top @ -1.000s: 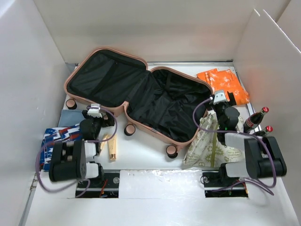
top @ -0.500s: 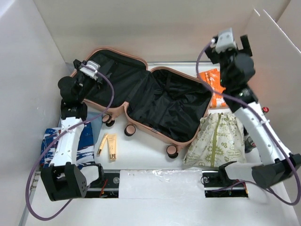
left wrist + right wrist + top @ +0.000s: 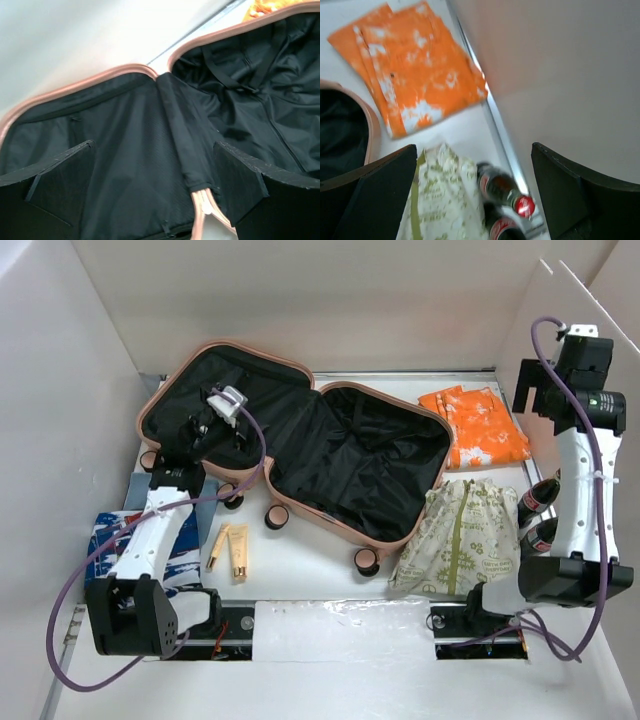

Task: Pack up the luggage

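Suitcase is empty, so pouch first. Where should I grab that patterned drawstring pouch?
Probably the pouch's narrowed neck at the far end, from straight above. It lies flat and slack on the table, so only that bunched neck offers something to pinch.

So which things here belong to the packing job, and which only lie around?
Job:
- luggage, open, looks empty

Lying around it, probably to be packed:
- orange cloth
- drawstring bag
- two bottles
- two tubes
- blue patterned packet
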Robot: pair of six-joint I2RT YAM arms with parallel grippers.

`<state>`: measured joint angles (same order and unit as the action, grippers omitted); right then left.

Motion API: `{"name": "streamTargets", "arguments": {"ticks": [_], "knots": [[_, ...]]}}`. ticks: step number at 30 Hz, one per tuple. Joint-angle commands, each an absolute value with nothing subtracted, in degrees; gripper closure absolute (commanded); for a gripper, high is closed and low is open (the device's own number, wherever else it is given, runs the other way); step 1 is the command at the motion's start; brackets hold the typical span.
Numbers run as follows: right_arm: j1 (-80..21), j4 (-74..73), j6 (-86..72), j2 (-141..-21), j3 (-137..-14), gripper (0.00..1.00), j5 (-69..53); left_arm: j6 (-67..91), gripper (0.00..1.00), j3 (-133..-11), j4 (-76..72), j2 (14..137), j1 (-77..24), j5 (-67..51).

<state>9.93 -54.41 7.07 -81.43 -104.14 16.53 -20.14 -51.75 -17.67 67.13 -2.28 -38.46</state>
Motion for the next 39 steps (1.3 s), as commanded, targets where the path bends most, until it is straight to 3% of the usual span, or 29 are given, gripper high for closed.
{"name": "streamTargets", "arguments": {"ticks": [1, 11, 22, 28, 32, 39], "knots": [[12.04, -64.59, -0.61, -78.15, -107.58, 0.00, 19.58, -20.40, 0.00, -50.89, -20.56, 67.67, -2.55, -37.18], [20.38, -65.75, -9.31, -66.55, -90.65, 0.00, 29.27, -15.03, 0.00, -51.77, -17.34, 70.05, -3.08, -39.38], [22.32, -57.76, -11.34, -65.75, -76.65, 0.00, 31.73, -18.02, 0.00, -55.11, -10.29, 68.91, -7.37, -35.43], [22.32, -52.47, -6.68, -66.88, -74.71, 0.02, 26.72, -19.95, 0.00, -56.24, -9.76, 68.91, -9.66, -32.79], [22.32, -50.28, -5.72, -67.59, -73.04, 0.04, 25.94, -20.47, 0.00, -56.25, -9.76, 68.91, -9.67, -31.38], [22.32, -43.25, -4.13, -66.54, -70.22, 0.18, 20.92, -21.01, 0.00, -56.25, -9.76, 68.91, -9.67, -29.71]]}}
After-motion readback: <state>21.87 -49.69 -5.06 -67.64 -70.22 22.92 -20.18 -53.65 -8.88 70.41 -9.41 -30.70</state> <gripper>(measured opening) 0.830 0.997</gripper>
